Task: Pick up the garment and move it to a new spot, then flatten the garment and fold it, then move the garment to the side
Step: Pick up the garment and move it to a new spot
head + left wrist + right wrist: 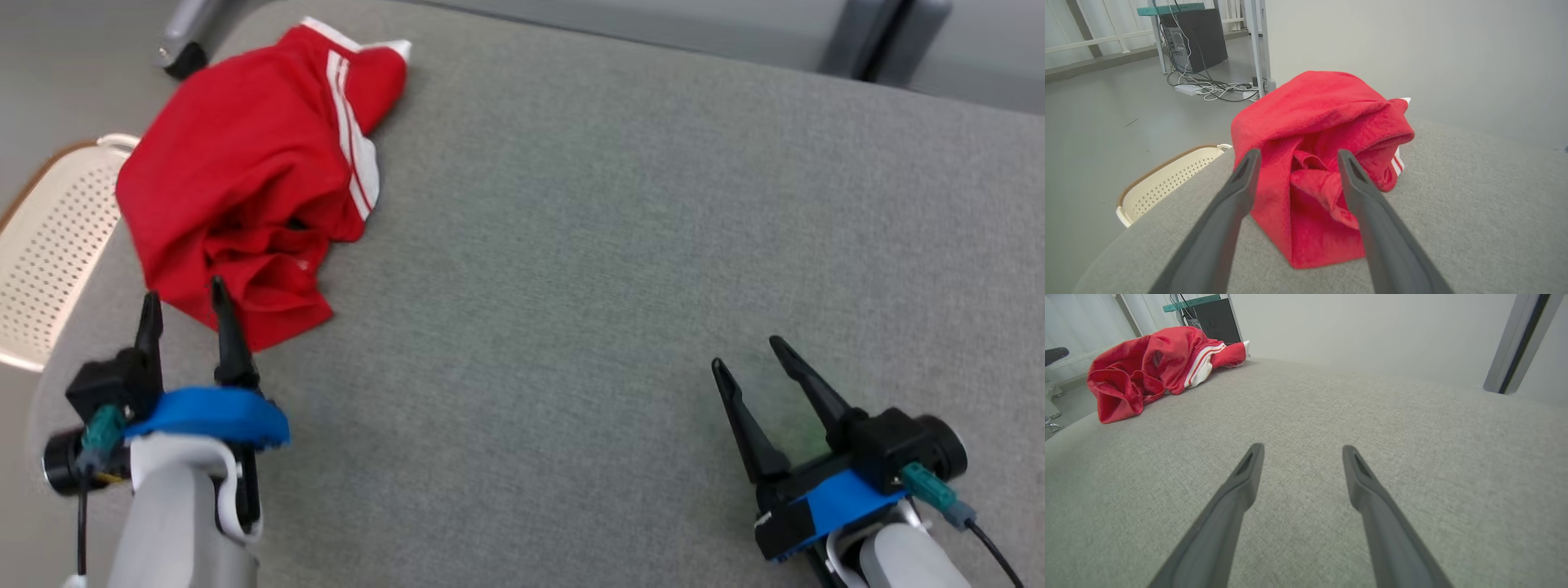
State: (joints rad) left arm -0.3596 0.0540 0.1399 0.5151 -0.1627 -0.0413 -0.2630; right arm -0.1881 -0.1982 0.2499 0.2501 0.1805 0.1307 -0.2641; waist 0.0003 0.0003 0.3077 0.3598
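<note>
**Inspector:** State the position of the garment.

**Robot:** The red garment [245, 180], with white side stripes, lies in a crumpled heap at the far left of the grey counter [620, 245], close to its left edge. It is bunched and creased, neither flattened nor folded. One striped end points toward the far side. The loose red folds face my near side.

**Inspector:** Anything beside it?

**Robot:** A cream perforated basket [49, 245] stands just past the counter's left edge, lower than the counter top. From my left wrist I also see cables [1208, 85] on the floor beyond.

**Inspector:** Condition of your left jaws?

**Robot:** My left jaws stand wide apart and hold nothing. Their two dark fingers [231, 343] point at the near edge of the heap. From the head, one tip overlaps the red hem, but I cannot tell whether it touches the cloth. From the left wrist, the garment's folds show in the gap between the fingers [1237, 192].

**Inspector:** And the right?

**Robot:** My right jaws are also spread wide and are empty. Their fingers [743, 416] sit at the near right over bare counter, well apart from the garment. From the right wrist the heap shows at the far left, beyond the fingers [1245, 477].
</note>
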